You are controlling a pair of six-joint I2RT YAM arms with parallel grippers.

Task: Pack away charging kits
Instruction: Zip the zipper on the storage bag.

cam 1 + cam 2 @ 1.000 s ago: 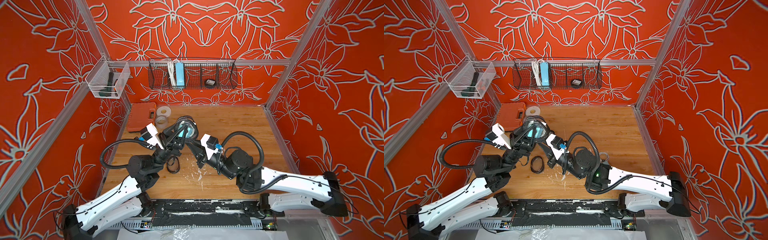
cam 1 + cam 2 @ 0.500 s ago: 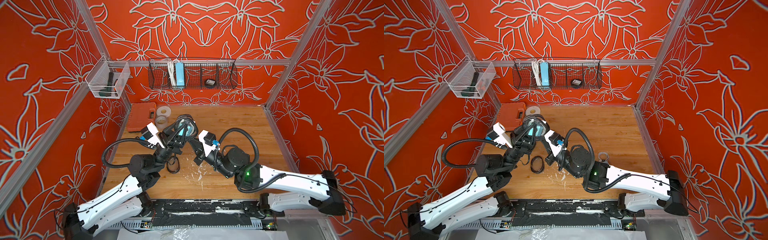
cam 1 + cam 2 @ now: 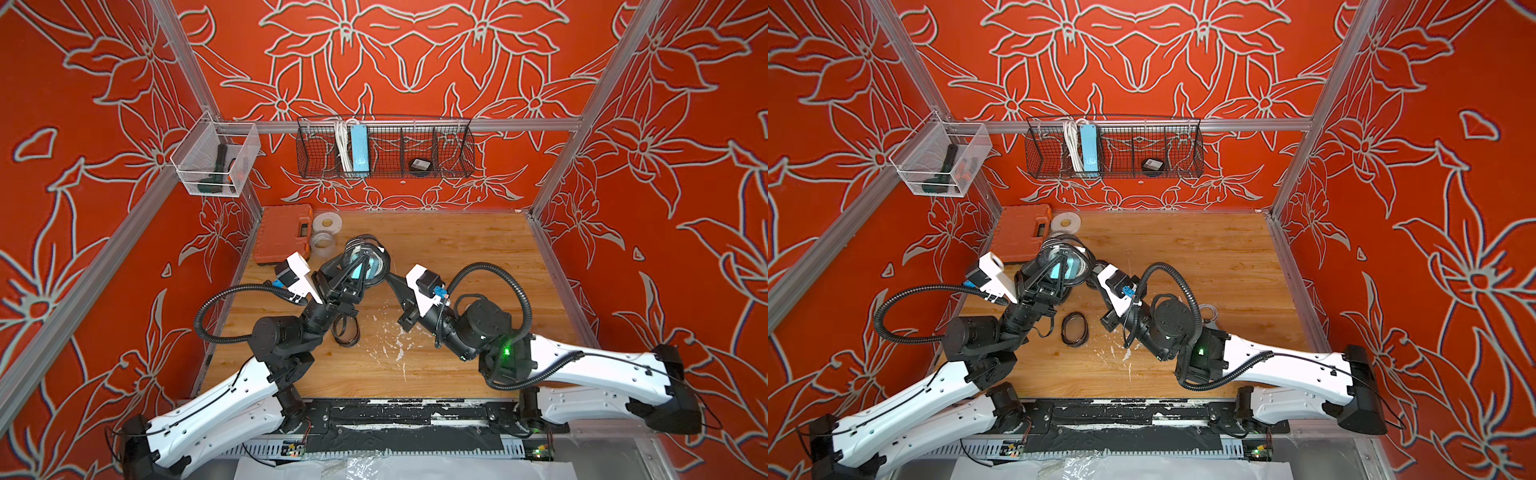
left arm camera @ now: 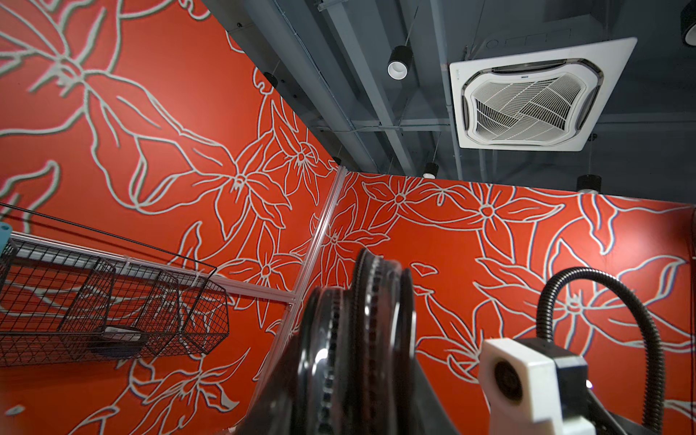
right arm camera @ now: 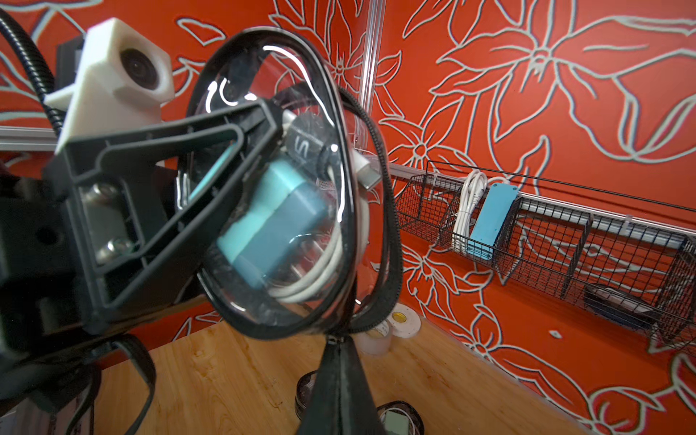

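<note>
- The left fingers (image 5: 169,132) are clamped on the two clear faces of an oval case (image 5: 263,330), which is lifted off the worktop (image 3: 457,257) towards its back left.
- Inside that case, between those fingers, sits a teal cube adapter (image 5: 278,222). A coiled white cable (image 5: 320,271) curls round it along the rim.
- The right fingers (image 5: 339,384) are pressed together, their tip touching the lower edge of the case's black rim. Whether they pinch a zip pull I cannot tell.
- Counted: one kit in the held case. A second case (image 5: 395,418) lies flat on the worktop, seemingly with a pale teal block and white cable inside. One loose black ring (image 3: 345,330) lies by the left arm.
- Materials:
  - The case faces are glossy, domed clear plastic.
  - The rim is a toothed black zip.
  - The adapter is matt and square-edged.
  - The cable is smooth and round.
  - The worktop is pale grained wood, scuffed white near the front.
</note>
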